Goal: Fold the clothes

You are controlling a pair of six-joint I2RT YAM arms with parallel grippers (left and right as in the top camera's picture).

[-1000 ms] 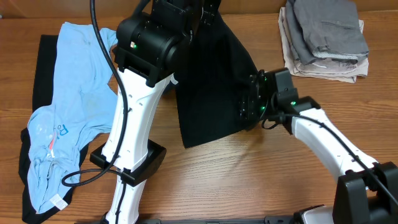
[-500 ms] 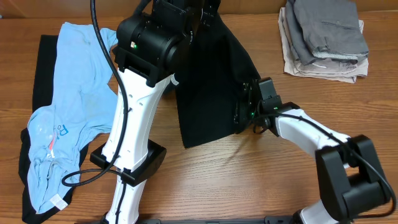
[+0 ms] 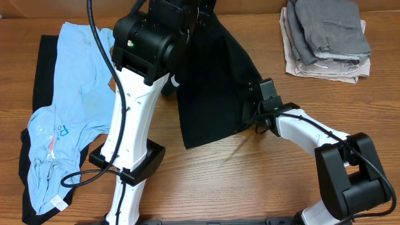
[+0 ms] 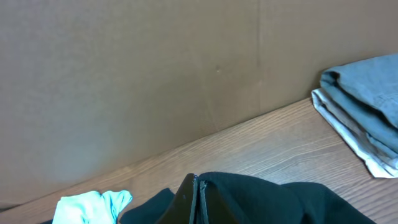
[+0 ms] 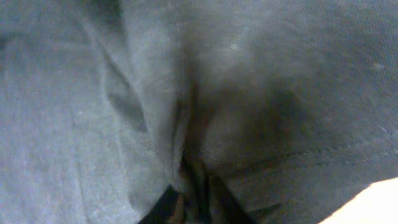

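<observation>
Between the right gripper jaws sits a pinched fold of the black garment. Those jaws are closed tight on the cloth at its right-hand edge, low near the table. Left gripper jaws are pressed together, clamped on the same garment's top edge, up by the cardboard wall. Cloth spreads from there down toward the right jaws. Garment's lower edge runs straight, with bare wood beyond it and open room on the near side of the right jaws. Folded stack of grey and beige clothes lies well apart from the right jaws, toward the wall. Light blue T-shirt lies crumpled well apart from the left jaws, over a second black garment. Blue print on the shirt is too small to read. White tag at its hem shows no legible text.
</observation>
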